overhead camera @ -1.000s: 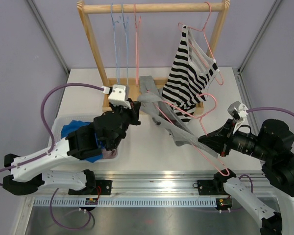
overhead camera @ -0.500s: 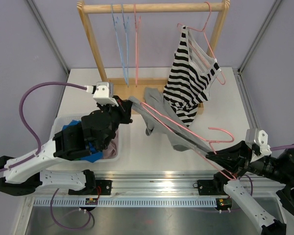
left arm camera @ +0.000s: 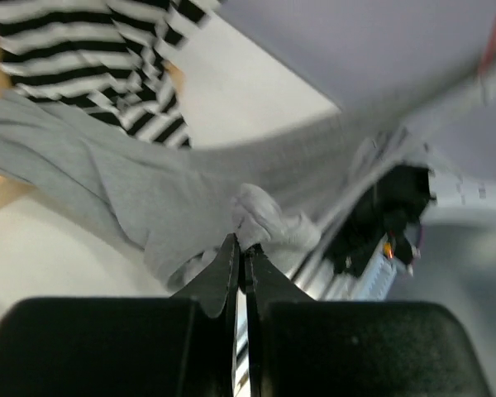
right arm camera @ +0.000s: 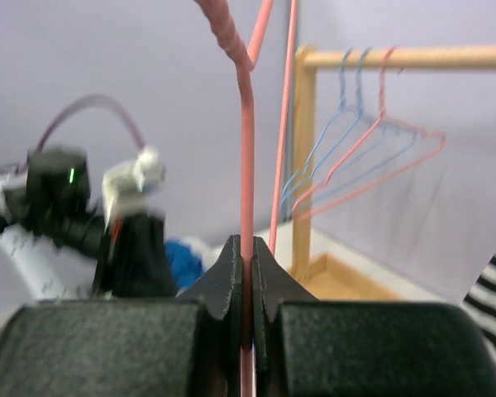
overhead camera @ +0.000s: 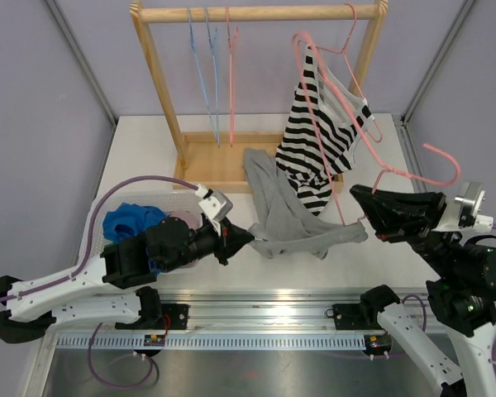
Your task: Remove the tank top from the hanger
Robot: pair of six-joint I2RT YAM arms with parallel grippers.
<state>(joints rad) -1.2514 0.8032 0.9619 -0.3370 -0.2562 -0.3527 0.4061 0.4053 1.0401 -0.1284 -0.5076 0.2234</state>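
Note:
The grey tank top (overhead camera: 285, 219) is stretched above the table, one end still caught on the hanger. My left gripper (overhead camera: 241, 240) is shut on its near-left end; in the left wrist view the jaws (left arm camera: 241, 248) pinch a bunched fold of the grey tank top (left arm camera: 140, 186). My right gripper (overhead camera: 357, 196) is raised at the right, shut on the pink hanger (overhead camera: 440, 154) near its neck. The hook points right and the frame reaches up toward the rack. In the right wrist view the pink hanger (right arm camera: 245, 165) runs straight up from the shut right gripper (right arm camera: 246, 248).
A wooden rack (overhead camera: 256, 13) stands at the back with blue hangers (overhead camera: 202, 74) and a pink one (overhead camera: 231, 74). A striped top (overhead camera: 314, 132) hangs on its right end. A clear bin (overhead camera: 99, 219) with blue cloth (overhead camera: 128, 219) sits at the near left.
My right gripper swung the hanger up and to the right, with its lower end still in the grey top. The top stayed held up above the table. My left gripper pulled its end toward the near edge.

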